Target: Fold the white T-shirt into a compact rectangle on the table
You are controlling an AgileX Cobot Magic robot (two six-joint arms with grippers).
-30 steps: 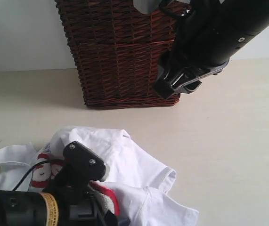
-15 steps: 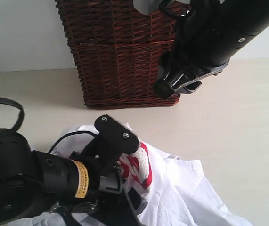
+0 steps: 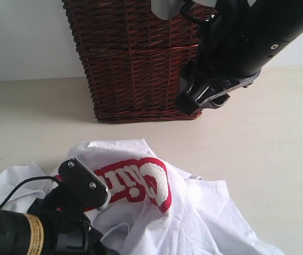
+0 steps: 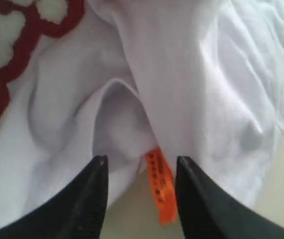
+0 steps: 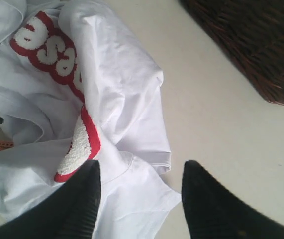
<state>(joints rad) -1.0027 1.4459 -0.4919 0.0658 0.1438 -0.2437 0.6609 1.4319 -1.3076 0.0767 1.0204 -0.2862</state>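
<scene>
In the exterior view the white T-shirt point(image 3: 162, 212) lies crumpled on the near left of the table point(image 3: 278, 159). Its red-outlined lettering point(image 3: 135, 183) now faces up, where a second ago it was mostly buried. The cloth has also spread to the right, and the left arm point(image 3: 29, 234), which reached across the shirt half a second ago, has dropped back to the near left corner. The right gripper point(image 3: 201, 95) has not moved and hangs in front of the wicker basket point(image 3: 135, 58), well apart from the shirt. In the left wrist view the left gripper point(image 4: 141, 167) has its jaws moderately apart, straddling a fold of white cloth and the orange tag point(image 4: 160, 186). Table shows between them, so nothing looks pinched yet. In the right wrist view the right gripper's jaws are wide and empty, above the shirt's right edge and bare table. The shirt looks partly opened out but is far from flat. I judge that spreading is still under way and folding has not begun.
</scene>
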